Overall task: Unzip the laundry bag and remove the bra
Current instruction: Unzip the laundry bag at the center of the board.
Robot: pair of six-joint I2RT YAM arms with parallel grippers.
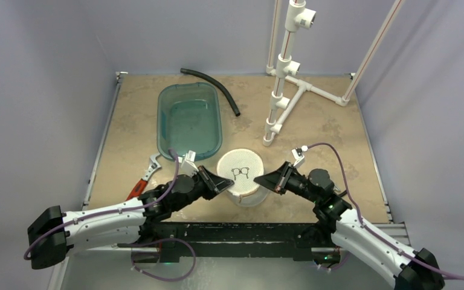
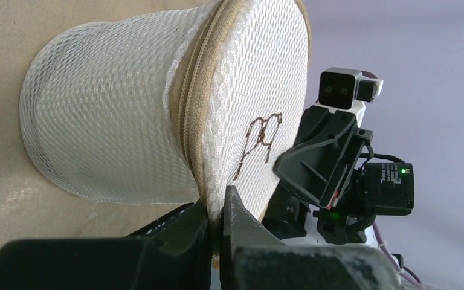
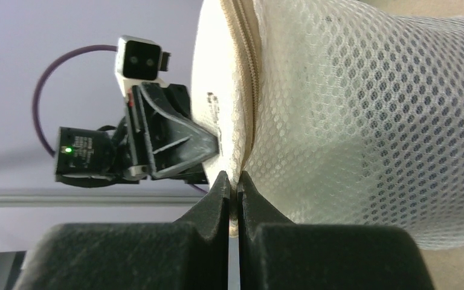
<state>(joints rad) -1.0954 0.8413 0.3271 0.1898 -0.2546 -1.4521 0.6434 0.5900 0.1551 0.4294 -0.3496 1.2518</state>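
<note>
The laundry bag (image 1: 241, 178) sits near the front of the table (image 1: 338, 127), between both arms. The left gripper (image 1: 220, 183) and right gripper (image 1: 264, 181) each pinch its top edge by the zip (image 2: 187, 121). One should hold tight while the other pulls the zip round slowly. The bag stands up straight, round top facing up

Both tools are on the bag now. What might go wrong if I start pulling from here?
1. The left tool and right tool are each shut on the rim seam of the laundry bag, on opposite sides. No zip pull shows in either pinch, so pulling may stretch the mesh instead of opening the zip.
2. Nothing pins the bag down, so it may lift or tip with the tools.
</note>
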